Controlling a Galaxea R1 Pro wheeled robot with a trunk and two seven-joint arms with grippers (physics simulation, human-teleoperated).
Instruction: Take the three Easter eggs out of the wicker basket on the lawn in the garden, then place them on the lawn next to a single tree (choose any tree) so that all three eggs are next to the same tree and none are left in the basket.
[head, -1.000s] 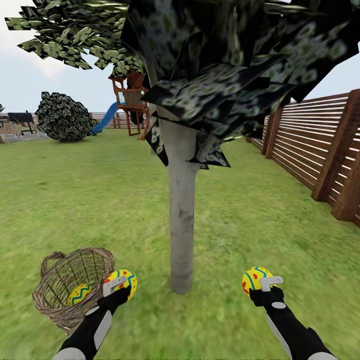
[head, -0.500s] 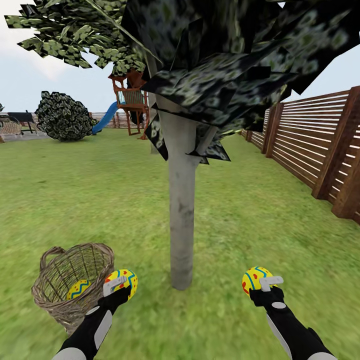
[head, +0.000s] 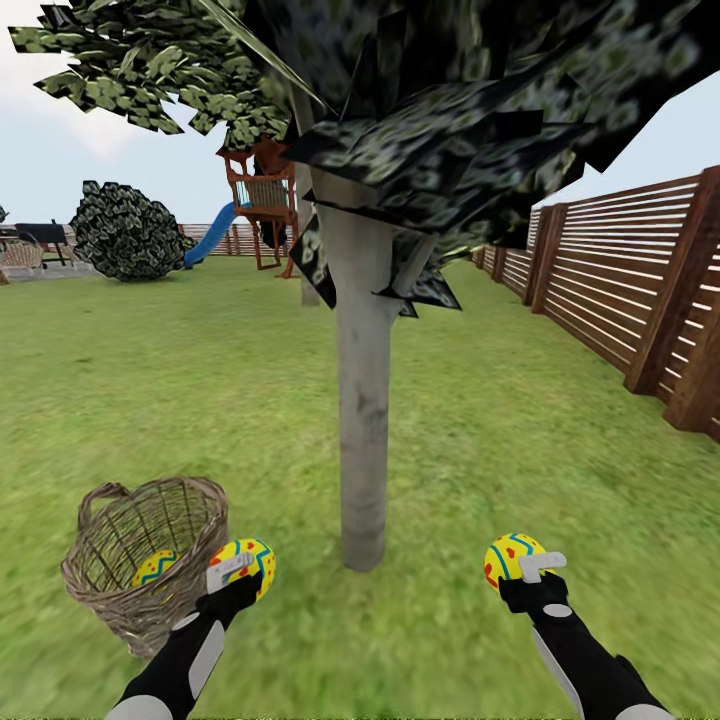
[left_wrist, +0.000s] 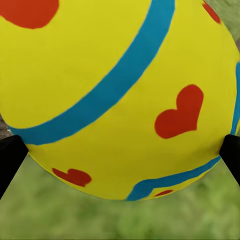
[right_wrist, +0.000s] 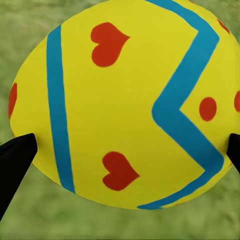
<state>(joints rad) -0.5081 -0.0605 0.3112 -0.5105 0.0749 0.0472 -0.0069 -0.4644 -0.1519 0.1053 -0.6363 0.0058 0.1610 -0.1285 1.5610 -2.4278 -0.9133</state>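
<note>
Clearly smooth, rounded, probably slippery: left tool (head: 238, 566) clamps one egg (head: 245, 562) beside the basket (head: 110, 585), right tool (head: 527, 566) clamps another egg (head: 510, 559) right of the tree (head: 362, 420). Third egg (head: 156, 567) sits in the basket; best pinched across its widest middle.

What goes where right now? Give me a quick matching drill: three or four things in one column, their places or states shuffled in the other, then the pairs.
Things:
1. egg in the left gripper
2. egg in the right gripper
3. third egg
4. wicker basket

Places or states:
A. inside the basket
B. on the lawn, on the left of the tree trunk
C. held just beside the basket's rim
D. held on the right of the trunk

Pairs: 1-C, 2-D, 3-A, 4-B
</note>
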